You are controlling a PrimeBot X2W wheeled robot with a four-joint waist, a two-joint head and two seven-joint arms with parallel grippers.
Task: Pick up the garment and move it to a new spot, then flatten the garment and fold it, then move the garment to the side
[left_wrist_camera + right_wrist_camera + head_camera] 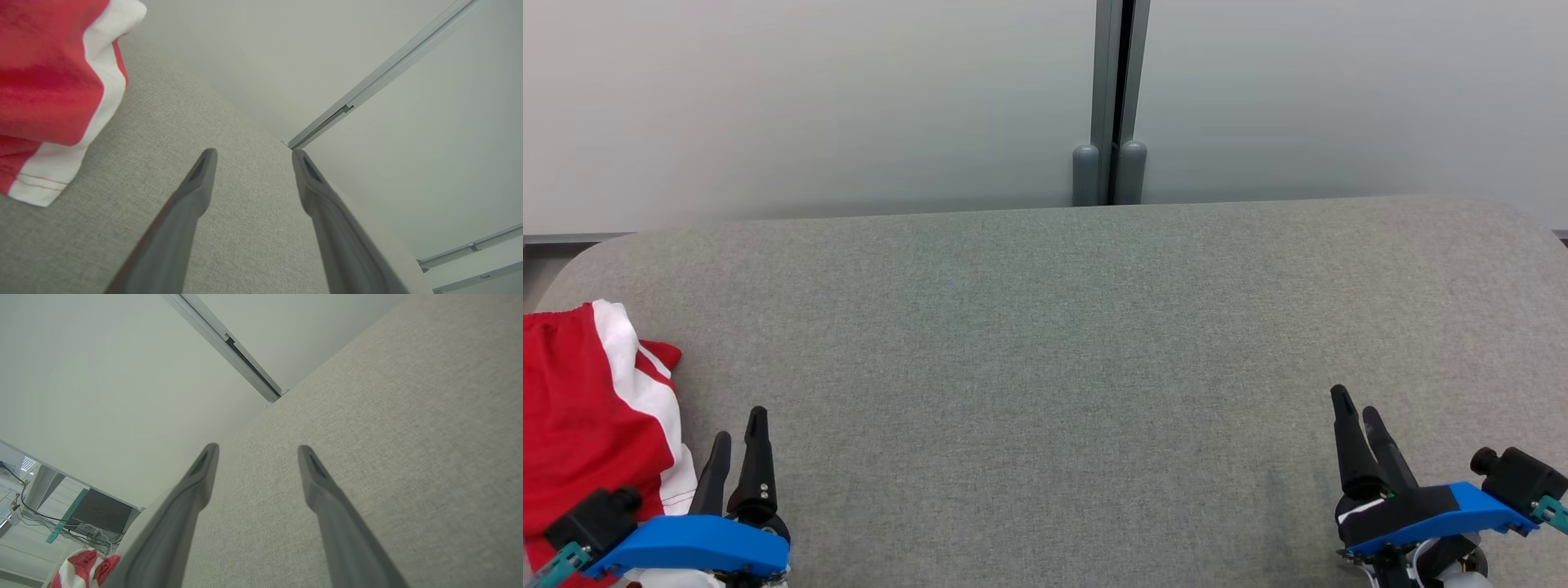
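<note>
Left claw [739, 425] wide, empty, just beside red-white garment [588, 425]; right claw [1353, 400] wide, empty, well apart; grey table [1045, 327] between.

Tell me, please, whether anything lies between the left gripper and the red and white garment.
Nothing visible does: the garment lies just left of the open left gripper, with only grey tabletop between them.

Grey fabric table [1045, 343], backed by pale wall [809, 98] with grey post [1111, 82]; dark box [102, 516], cables [25, 508] beyond.
</note>
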